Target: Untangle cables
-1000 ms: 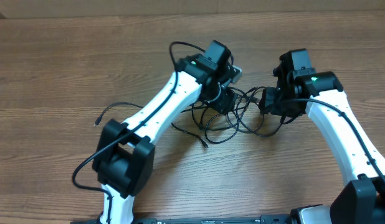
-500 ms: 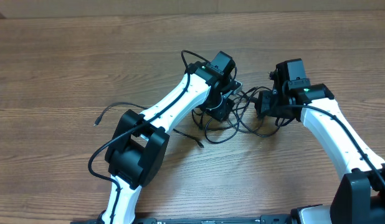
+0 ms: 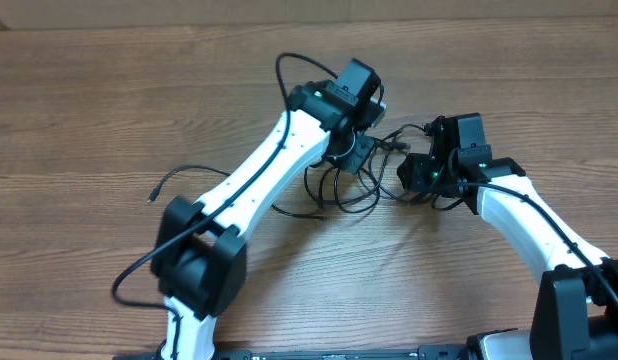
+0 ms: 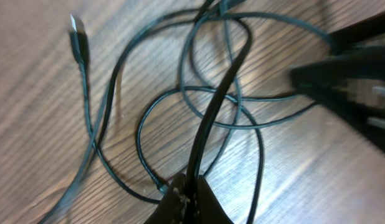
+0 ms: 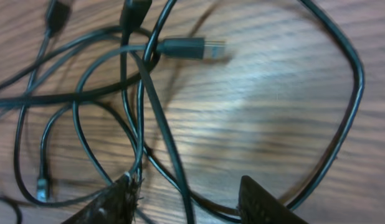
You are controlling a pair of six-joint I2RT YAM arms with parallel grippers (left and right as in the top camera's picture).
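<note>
The cables lie as a loose tangle of thin black loops on the wooden table, between my two arms. My left gripper is at the tangle's upper part. In the left wrist view it is shut on one flat black cable strand that rises from the jaws across the loops. My right gripper is at the tangle's right edge. In the right wrist view it stands open, with two strands crossing between its fingers. A plug end lies on the wood ahead of it.
Another plug end lies at the far left of the left wrist view. A thin black wire end lies on the table left of the left arm. The right arm reaches in from the lower right.
My left gripper has closed on a cable strand. The right gripper has moved left and down, closer to the tangle. The loops have bunched up leftward.
</note>
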